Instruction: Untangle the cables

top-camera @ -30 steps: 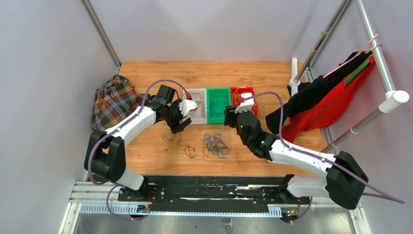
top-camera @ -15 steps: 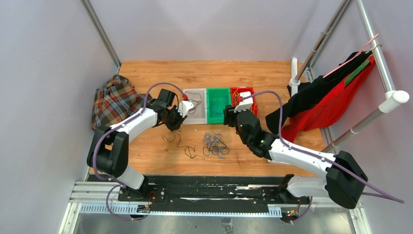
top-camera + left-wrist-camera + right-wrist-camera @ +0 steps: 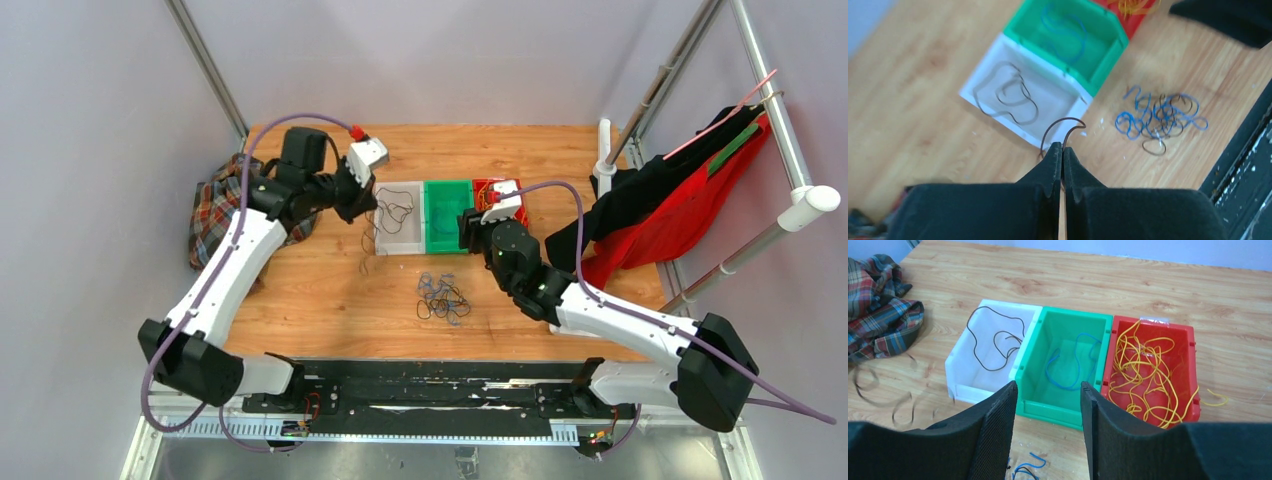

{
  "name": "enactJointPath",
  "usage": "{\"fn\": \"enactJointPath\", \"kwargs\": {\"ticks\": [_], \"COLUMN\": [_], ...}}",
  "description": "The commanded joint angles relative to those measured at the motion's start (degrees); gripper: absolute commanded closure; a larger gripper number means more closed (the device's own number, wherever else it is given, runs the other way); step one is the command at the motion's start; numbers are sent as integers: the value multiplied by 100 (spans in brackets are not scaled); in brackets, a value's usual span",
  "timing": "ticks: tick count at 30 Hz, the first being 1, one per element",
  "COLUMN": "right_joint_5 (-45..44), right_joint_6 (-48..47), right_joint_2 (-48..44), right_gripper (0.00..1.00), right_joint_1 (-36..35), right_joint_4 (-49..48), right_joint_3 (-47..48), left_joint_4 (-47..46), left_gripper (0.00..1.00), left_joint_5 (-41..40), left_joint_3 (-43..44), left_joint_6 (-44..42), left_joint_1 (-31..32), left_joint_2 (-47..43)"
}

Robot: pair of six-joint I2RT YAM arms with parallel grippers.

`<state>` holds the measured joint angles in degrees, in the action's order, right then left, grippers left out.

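Note:
A tangle of blue and black cables [image 3: 443,297] lies on the wooden table in front of the bins, also visible in the left wrist view as a tangle [image 3: 1160,115]. My left gripper [image 3: 1063,146] is shut on a thin black cable [image 3: 1064,125], raised beside the white bin [image 3: 384,244], with the cable dangling toward the table [image 3: 365,255]. My right gripper [image 3: 1048,387] is open and holds nothing, raised by the green and red bins. Black cables [image 3: 993,347] lie in the white bin, a blue cable [image 3: 1068,365] in the green one, and yellow cables [image 3: 1148,370] in the red bin [image 3: 1193,340].
A plaid cloth [image 3: 225,210] lies at the table's left edge, under the left arm. Red and black garments [image 3: 680,200] hang on a rack at the right. The three bins stand side by side at mid-table.
My left gripper closed on a black cable lying on the table and lifted it up. The right gripper's fingers narrowed a little.

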<state>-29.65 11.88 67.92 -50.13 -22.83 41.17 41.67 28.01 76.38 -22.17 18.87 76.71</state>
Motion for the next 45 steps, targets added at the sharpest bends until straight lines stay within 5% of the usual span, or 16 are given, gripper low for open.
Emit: {"fn": "enactJointPath", "kwargs": {"ticks": [1,13,45], "right_joint_5": [8,-161,-333], "right_joint_6": [-249,-289,-346], "right_joint_2": [68,195,100], "right_gripper": [50,50,50], "right_joint_1": [-26,-29,77], "right_joint_4": [-152,-174,-246], "right_joint_3": [350,424,210], "left_joint_4": [433,42,-1741], "left_gripper": [100,99,100], "left_joint_5": [186,-275,-976], "left_joint_3": [816,2393,2339], "left_joint_6": [145,48,-197], "left_joint_1": [-24,-17,-15], "left_joint_2": [-126,971,2327]}}
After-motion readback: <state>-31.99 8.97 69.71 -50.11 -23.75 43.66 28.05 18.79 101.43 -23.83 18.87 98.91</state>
